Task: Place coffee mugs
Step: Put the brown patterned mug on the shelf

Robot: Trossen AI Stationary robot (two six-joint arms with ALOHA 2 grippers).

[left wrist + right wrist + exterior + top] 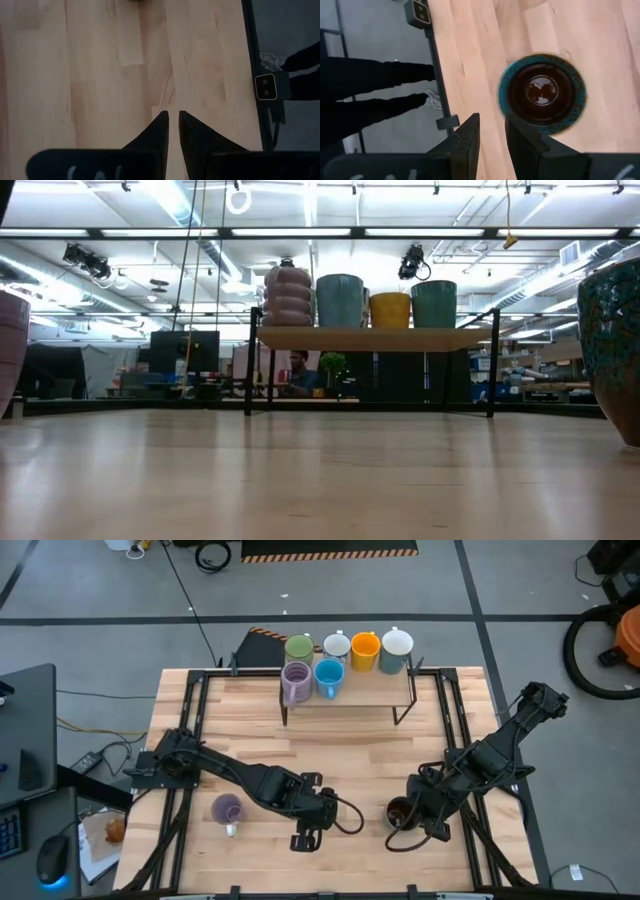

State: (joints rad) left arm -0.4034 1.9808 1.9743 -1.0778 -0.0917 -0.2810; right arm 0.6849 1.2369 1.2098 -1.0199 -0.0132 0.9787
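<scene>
A dark brown mug (pixel 400 812) with a teal-speckled outside (pixel 542 94) stands upright on the table at the near right. My right gripper (pixel 492 116) hovers above it on its right side, open, with nothing between the fingers. A light purple mug (pixel 228 808) stands at the near left. To its right, my left gripper (pixel 303 838) points down over bare wood. Its fingers (pixel 171 116) stand a narrow gap apart and hold nothing. Several mugs, green, white, orange, purple and blue, stand on a low shelf (pixel 345 695) at the far middle.
The shelf (pixel 370 338) stands on thin black legs, with bare table between it and both arms. A black frame (pixel 470 770) runs along the table's sides. Dark legs of a person (pixel 370 95) show beyond the table's edge by the right arm.
</scene>
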